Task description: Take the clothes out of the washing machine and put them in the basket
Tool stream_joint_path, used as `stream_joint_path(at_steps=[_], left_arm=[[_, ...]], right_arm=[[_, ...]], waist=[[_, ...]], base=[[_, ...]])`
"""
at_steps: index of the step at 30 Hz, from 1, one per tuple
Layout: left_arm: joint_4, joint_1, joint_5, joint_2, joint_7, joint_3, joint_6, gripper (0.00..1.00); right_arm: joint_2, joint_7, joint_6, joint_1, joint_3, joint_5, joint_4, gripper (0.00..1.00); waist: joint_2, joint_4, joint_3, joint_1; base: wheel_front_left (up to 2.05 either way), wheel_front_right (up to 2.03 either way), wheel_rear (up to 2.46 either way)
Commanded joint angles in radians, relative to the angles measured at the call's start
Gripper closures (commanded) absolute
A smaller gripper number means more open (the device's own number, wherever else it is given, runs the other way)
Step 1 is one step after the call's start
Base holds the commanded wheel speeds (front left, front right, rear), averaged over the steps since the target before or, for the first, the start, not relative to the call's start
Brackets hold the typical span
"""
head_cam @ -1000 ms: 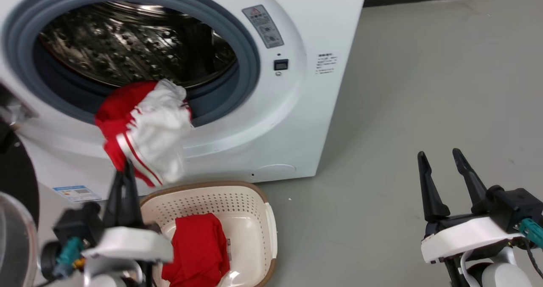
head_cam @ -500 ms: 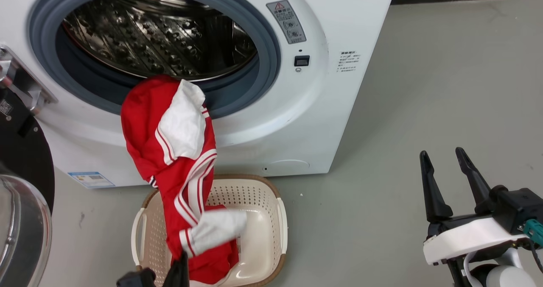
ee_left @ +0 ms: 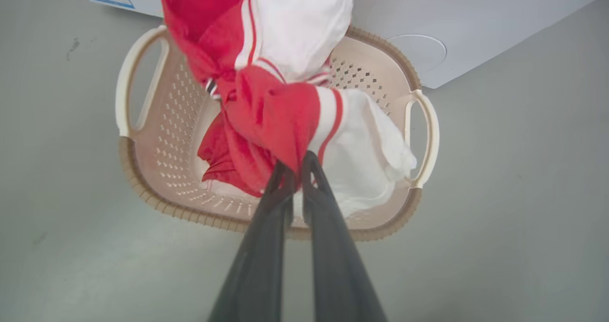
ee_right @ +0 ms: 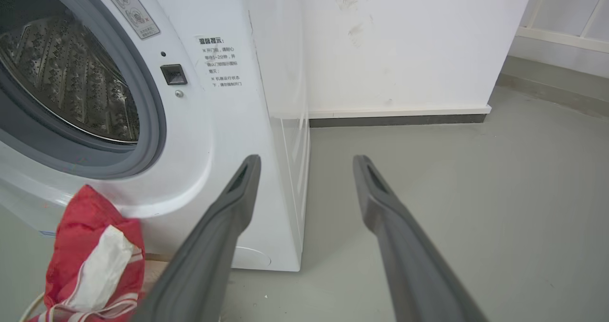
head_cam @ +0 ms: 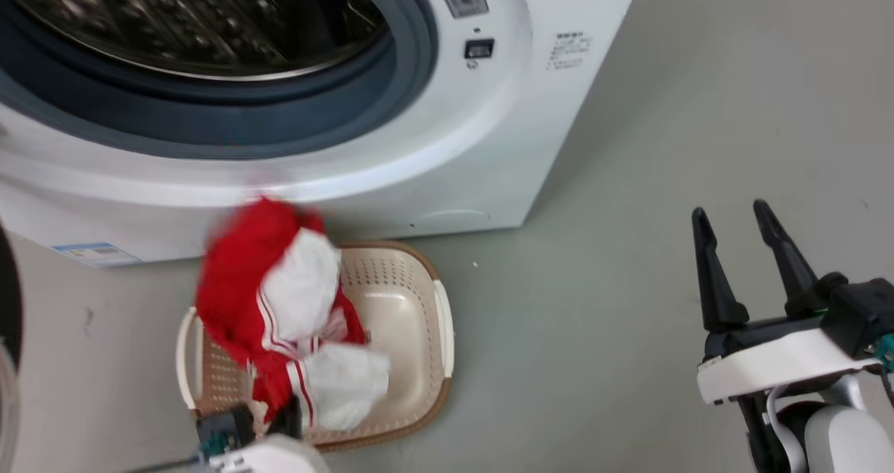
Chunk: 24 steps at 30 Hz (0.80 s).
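Left pincer [ee_left: 297, 163] tight on striped garment [ee_left: 278, 115]

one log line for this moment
left gripper: shut on striped garment | striped garment: out of washer, hanging over basket | right gripper: open, idle

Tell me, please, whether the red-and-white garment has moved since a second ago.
Yes. The red-and-white garment has dropped from the grey rim of the washing machine, down over the basket, gripped by the left end effector.
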Motion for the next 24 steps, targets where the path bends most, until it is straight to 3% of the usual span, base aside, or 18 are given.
stream_joint_path(at_steps=[1,11,24], left_arm=[[0.019,-0.035,0.003,0.005,-0.005,0.009,-0.008,1.0],[0.205,-0.258,0.028,0.022,-0.009,0.078,-0.048,1.0],[0.481,-0.448,0.044,0.043,-0.008,0.089,-0.085,1.0]], right_arm=[[0.0,-0.008,-0.001,-0.015,-0.002,0.004,-0.003,0.0],[0.0,-0.042,-0.001,-0.076,0.015,0.026,0.017,0.0],[0.0,-0.087,-0.001,-0.132,0.045,0.049,0.053,0.0]], waist=[[-0.0001,-0.027,0.048,-0.0001],[-0.0001,-0.08,0.195,-0.0001],[-0.0001,-0.141,0.307,-0.0001]], base=[[0.0,0.0,0.0],[0.0,0.0,0.0],[0.0,0.0,0.0]])
